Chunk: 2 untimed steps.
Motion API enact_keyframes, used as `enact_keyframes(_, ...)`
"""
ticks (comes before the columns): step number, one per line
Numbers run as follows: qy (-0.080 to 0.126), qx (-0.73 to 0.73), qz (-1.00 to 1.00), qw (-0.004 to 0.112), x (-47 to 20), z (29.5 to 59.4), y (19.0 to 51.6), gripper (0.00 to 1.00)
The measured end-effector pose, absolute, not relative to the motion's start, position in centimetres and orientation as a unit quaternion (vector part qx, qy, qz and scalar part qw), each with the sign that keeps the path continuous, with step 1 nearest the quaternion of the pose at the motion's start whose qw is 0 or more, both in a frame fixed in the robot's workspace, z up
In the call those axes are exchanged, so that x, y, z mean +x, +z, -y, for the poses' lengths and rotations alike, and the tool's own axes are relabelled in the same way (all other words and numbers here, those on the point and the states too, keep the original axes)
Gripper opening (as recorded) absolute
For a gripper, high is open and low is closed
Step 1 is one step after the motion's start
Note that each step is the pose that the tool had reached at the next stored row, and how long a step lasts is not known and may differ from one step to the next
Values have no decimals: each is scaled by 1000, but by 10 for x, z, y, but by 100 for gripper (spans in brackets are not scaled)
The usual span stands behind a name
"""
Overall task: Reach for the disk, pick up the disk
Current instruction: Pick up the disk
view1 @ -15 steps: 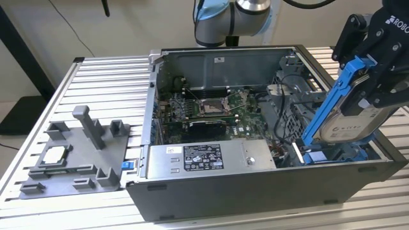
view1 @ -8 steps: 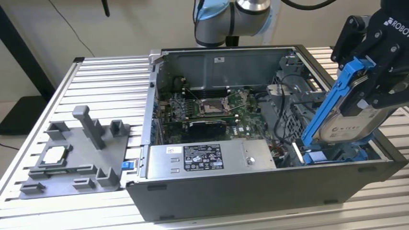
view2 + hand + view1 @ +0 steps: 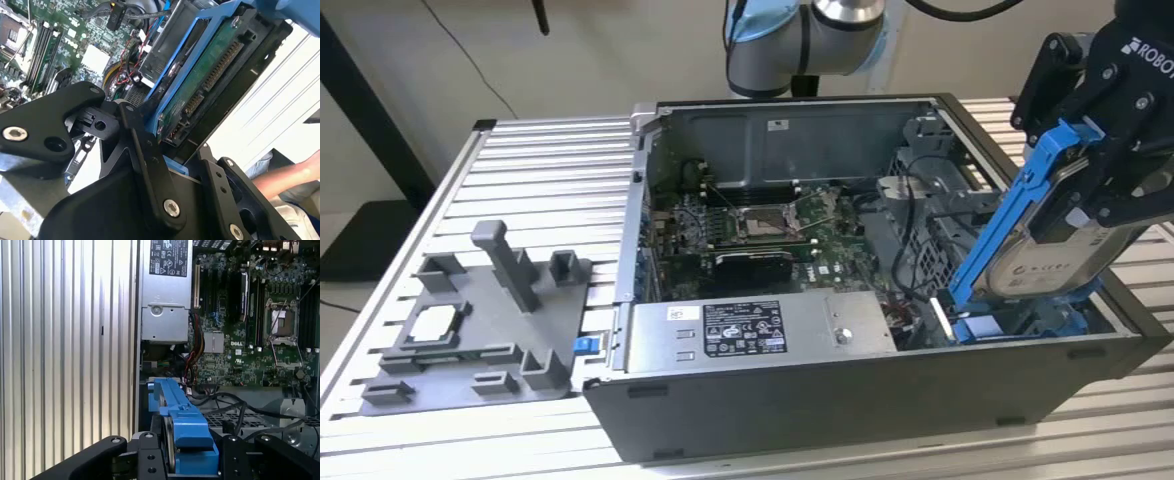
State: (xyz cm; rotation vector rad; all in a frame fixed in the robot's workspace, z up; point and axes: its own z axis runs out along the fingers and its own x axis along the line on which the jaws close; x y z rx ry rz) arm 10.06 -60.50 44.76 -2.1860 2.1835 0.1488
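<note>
The disk (image 3: pixel 1047 245), a silver-grey drive in a bright blue bracket, hangs tilted on edge over the open computer case's (image 3: pixel 854 400) corner at the exterior view's right. Its lower end is just above the blue bay (image 3: pixel 1014 322) inside the case. My black gripper (image 3: pixel 1091 185) is shut on the disk's upper part, one finger on each flat side. The second wrist view shows the disk's green circuit side (image 3: pixel 210 75) clamped in the gripper (image 3: pixel 175 160). In the first wrist view the blue bracket edge (image 3: pixel 182 425) sits between the fingers of the gripper (image 3: pixel 192 457).
The case lies open on a slatted metal table (image 3: pixel 534 170), showing its motherboard (image 3: pixel 761 225), cables and silver power supply (image 3: pixel 747 330). A grey fixture (image 3: pixel 480 330) holding a small silver chip (image 3: pixel 434 322) stands at the exterior view's left. A person's arm (image 3: pixel 285 180) is near the table.
</note>
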Motion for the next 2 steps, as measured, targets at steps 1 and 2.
enact_keyframes(1,48,-707,-706,24,101,605,448,0)
enact_keyframes(2,48,-707,-706,24,101,605,448,0)
